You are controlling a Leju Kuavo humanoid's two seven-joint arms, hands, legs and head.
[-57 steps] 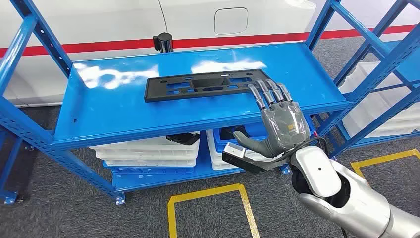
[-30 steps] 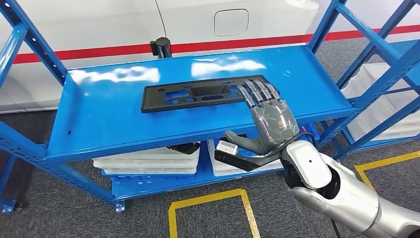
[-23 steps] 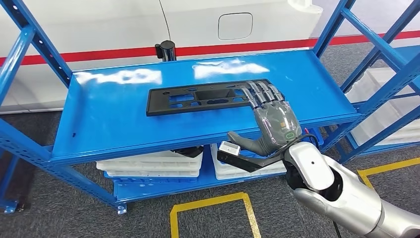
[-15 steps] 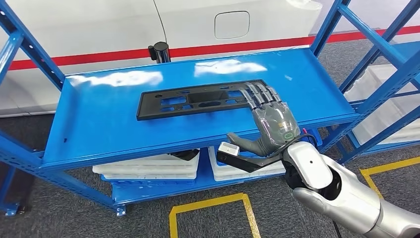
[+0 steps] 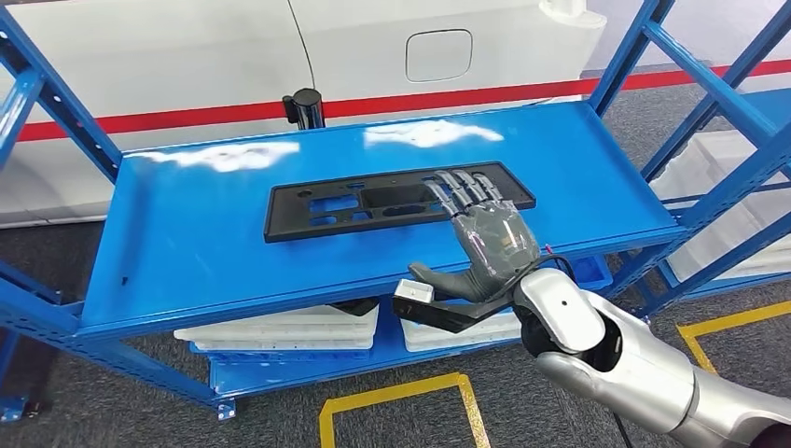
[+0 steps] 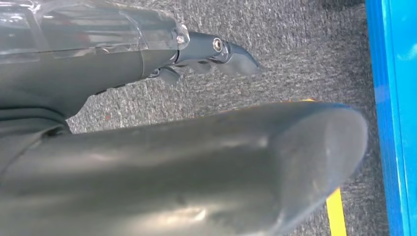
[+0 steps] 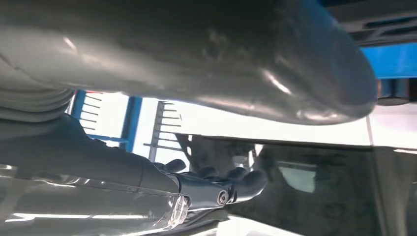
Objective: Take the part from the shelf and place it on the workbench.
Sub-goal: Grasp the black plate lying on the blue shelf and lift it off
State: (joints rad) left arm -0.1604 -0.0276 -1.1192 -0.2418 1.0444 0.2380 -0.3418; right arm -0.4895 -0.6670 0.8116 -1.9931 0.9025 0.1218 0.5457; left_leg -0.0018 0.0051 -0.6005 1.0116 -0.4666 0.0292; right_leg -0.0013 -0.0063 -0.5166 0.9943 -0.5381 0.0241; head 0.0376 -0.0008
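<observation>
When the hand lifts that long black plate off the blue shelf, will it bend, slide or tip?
The black plate looks thin with many cutouts, so probably light and slightly flexible. Gripped near one end by the right hand, its far end may droop or swing. On the glossy shelf it likely slides easily.

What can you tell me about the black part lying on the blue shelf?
The black part is a long, flat, matte plastic-looking panel with rectangular cutouts and small holes. It lies flat on the blue shelf's top level, lengthwise across it. The right hand holds its fingers above the panel's right portion, thumb below the shelf edge. It is not lifted.
</observation>
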